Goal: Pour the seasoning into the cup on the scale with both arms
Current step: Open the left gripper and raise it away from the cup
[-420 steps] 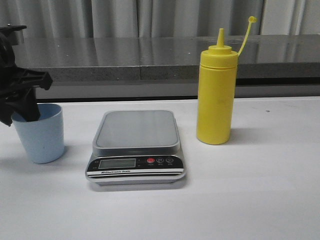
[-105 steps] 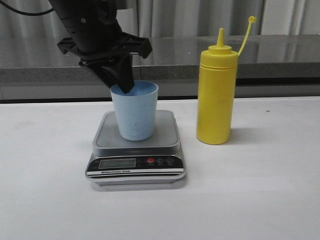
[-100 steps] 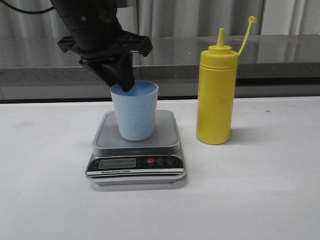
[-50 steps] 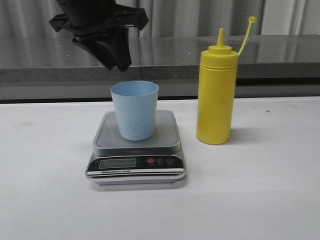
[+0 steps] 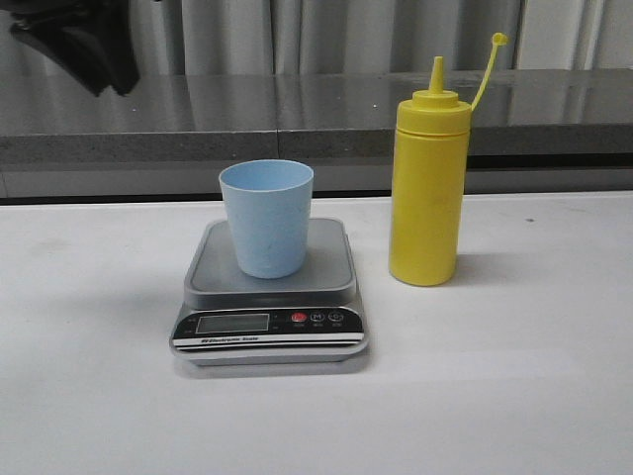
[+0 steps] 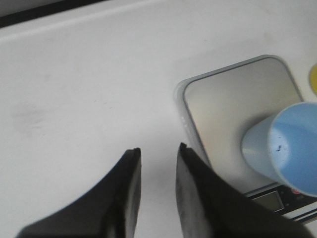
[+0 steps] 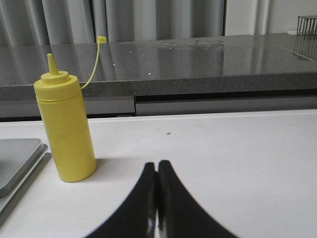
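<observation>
Lifted away up to the side, the left gripper [image 6: 157,186] is closing, empty. The cup [image 5: 266,218] is left standing on the scale [image 5: 269,292], ready for the seasoning [image 5: 426,183]. The right gripper [image 7: 157,198] is closed.

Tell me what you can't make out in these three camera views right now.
- Scale display: front view, digits too small to read.
- Cup and scale: left wrist view, both cut off by the frame edge.
- Seasoning bottle: opaque in every view, so its fill level is hidden.
- Left tool: front view shows only a dark corner of it.
- Right tool: absent from the front view.
</observation>
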`<state>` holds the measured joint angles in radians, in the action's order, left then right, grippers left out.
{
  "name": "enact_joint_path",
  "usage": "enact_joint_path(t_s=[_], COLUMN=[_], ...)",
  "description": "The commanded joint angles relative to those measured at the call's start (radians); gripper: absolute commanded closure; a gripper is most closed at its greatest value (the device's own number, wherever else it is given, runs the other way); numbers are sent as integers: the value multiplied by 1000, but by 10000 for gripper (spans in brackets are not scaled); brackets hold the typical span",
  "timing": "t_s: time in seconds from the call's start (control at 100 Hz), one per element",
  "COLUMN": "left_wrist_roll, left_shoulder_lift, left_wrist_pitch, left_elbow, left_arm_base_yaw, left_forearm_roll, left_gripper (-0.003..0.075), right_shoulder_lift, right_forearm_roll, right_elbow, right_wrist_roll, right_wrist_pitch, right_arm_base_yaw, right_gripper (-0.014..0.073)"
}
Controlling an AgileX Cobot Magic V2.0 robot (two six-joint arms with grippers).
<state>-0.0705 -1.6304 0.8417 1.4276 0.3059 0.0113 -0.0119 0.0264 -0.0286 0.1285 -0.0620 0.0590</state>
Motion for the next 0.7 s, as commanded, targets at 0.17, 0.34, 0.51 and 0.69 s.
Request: enact_joint_path(t_s=[0.17, 0.34, 0.51, 0.69], left_wrist_roll=[-46, -49, -49, -61], left_shoulder_lift=[187, 302, 410, 531], left_wrist_pitch=[-99, -157, -179, -213], left_elbow=[-150, -272, -377, -486], left_arm_base_yaw=[-85, -126, -142, -142], left_forearm_roll=[-22, -22, -24, -24], left_gripper=[660, 739, 740, 740], right_shoulder_lift=[-22, -22, -22, -22], right_forearm_roll=[2, 2, 2, 2], right_elbow=[16, 16, 16, 16], right_wrist_roll=[-2, -2, -2, -2], right_wrist_pitch=[83, 83, 83, 83], right_arm_base_yaw=[-5, -5, -5, -5], right_gripper=[663, 663, 663, 663])
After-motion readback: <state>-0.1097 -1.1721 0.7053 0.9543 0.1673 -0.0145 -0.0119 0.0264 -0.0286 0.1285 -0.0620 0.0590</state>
